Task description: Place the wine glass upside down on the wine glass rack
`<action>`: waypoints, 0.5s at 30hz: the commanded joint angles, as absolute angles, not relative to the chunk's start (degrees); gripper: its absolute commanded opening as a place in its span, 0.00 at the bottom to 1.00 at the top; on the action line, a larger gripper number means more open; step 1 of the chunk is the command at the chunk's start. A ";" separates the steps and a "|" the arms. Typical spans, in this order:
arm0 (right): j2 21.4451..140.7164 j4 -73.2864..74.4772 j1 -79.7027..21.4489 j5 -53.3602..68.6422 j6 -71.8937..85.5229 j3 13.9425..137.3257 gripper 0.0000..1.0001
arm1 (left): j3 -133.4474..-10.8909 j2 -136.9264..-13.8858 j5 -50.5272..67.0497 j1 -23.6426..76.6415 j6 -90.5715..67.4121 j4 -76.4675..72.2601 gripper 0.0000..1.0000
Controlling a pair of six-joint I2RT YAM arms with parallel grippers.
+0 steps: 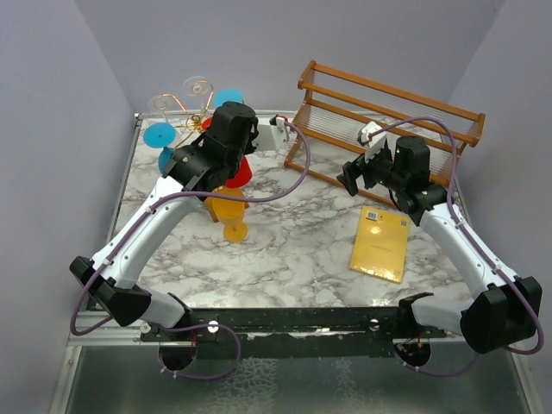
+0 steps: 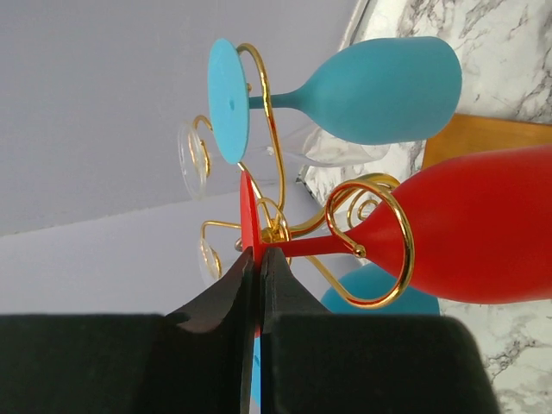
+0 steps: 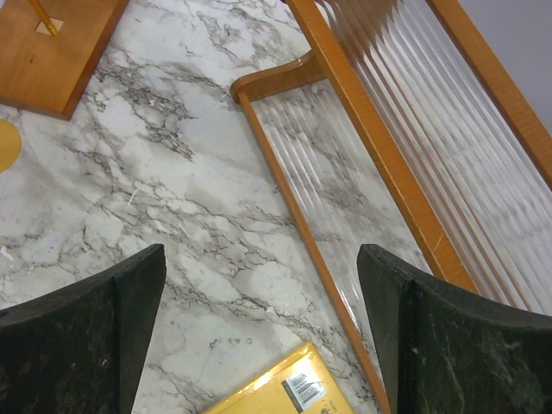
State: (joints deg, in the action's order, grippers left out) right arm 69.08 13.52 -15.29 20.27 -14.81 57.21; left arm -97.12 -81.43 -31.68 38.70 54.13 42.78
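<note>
Now: left hand (image 2: 258, 255) pinches the red wine glass (image 2: 483, 228) by its foot.
Stem sits inside a gold loop of the wine glass rack (image 2: 496, 138), just past the fingertips; right hand (image 3: 259, 280) wide open, empty, over the counter (image 3: 172, 216).

red wine glass (image 1: 244, 172) mostly hidden under left arm (image 1: 164, 216), yellow envelope (image 3: 280, 388) cut by bottom edge

Bright, even, diffuse light fills all views. Shadows on the white marble-patterned table (image 1: 293, 250) are faint and soft-edged. Above the table, the matte red wine glass (image 2: 466, 228) looks sharp in the left wrist view, while the black left end effector (image 2: 259, 253) nearest the lens blurs.
</note>
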 commanded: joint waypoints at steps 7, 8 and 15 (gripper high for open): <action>69.43 12.96 -15.01 21.53 -14.68 58.16 0.92 | -99.92 -79.63 -26.11 38.98 52.10 47.11 0.00; 69.39 13.05 -14.95 21.53 -14.68 58.18 0.92 | -100.05 -79.63 -25.70 39.02 51.89 47.47 0.00; 69.35 13.01 -14.94 21.53 -14.68 58.10 0.92 | -100.37 -79.58 -24.18 39.33 51.28 48.79 0.00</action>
